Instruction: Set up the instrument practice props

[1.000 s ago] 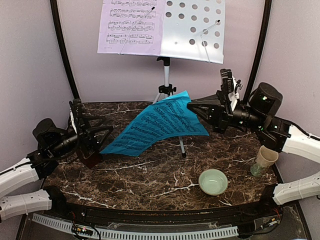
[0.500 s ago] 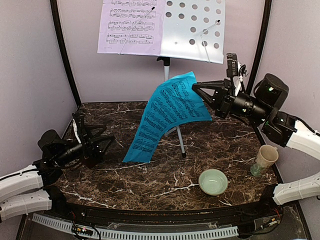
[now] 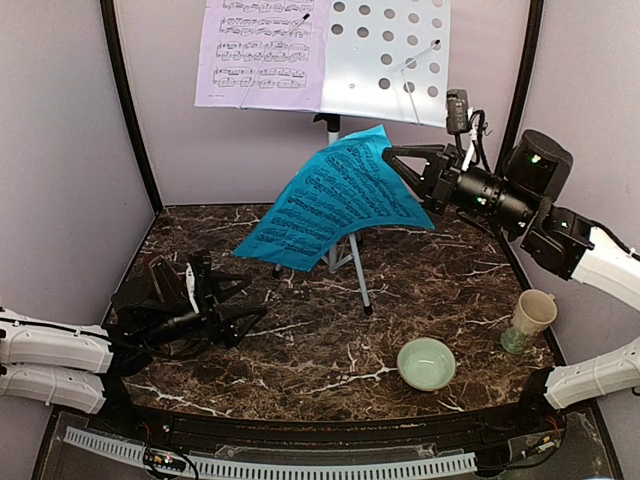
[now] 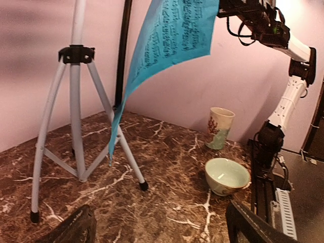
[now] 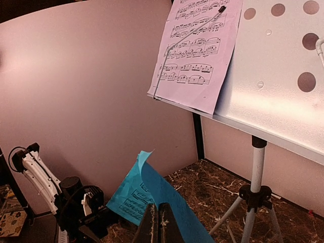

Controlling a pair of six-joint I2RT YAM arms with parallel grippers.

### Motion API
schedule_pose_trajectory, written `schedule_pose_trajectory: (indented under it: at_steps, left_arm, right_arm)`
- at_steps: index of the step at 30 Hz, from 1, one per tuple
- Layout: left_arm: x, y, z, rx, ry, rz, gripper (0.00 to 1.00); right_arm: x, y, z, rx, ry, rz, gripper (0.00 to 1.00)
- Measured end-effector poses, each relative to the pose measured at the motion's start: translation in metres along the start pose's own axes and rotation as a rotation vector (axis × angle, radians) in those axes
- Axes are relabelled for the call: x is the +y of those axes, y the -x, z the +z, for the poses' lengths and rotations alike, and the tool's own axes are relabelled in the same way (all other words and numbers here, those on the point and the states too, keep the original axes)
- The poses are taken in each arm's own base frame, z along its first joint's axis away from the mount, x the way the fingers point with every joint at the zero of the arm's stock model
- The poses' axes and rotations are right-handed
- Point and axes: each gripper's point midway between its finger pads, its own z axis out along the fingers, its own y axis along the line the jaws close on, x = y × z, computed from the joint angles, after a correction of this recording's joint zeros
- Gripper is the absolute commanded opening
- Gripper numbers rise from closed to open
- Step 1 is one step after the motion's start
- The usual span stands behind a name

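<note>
your right pincer point(image 3: 392, 158) clamped on the cyan sheet-music page point(image 3: 325, 205), white perforated desk point(image 3: 375, 70) above it, your left pincer point(image 3: 250, 300) wide, empty

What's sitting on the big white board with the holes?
A lavender music page covers the left half of the stand's desk, under a thin wire clip. The right half holds no page. Whatever is beneath the page is hidden.

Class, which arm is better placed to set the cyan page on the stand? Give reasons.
Right: its jaws pinch the cyan page near the white desk; left jaws gape low over the table.
</note>
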Motion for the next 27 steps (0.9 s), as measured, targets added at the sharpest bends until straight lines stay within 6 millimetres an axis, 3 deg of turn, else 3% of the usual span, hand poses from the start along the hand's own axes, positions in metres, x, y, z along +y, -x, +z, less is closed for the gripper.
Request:
schedule_pose_trajectory:
  at_steps: [8, 18, 21, 25, 27]
  left_arm:
    - [0.023, 0.021, 0.006, -0.145, 0.121, 0.082, 0.91]
    - [0.026, 0.042, 0.010, -0.284, 0.116, 0.111, 0.86]
    - [0.025, 0.053, 0.010, -0.320, 0.088, 0.115, 0.76]
    - [0.016, 0.075, 0.017, -0.367, 0.020, 0.127, 0.50]
    - [0.010, 0.087, 0.020, -0.396, -0.019, 0.131, 0.31]
  right_arm:
    - [0.012, 0.001, -0.001, 0.000, 0.064, 0.007, 0.00]
    - [0.034, 0.020, -0.014, -0.051, 0.168, 0.012, 0.00]
    - [0.040, 0.025, -0.019, -0.066, 0.193, 0.013, 0.00]
    - [0.046, 0.029, -0.024, -0.088, 0.227, 0.036, 0.00]
    - [0.048, 0.027, -0.026, -0.096, 0.244, 0.055, 0.00]
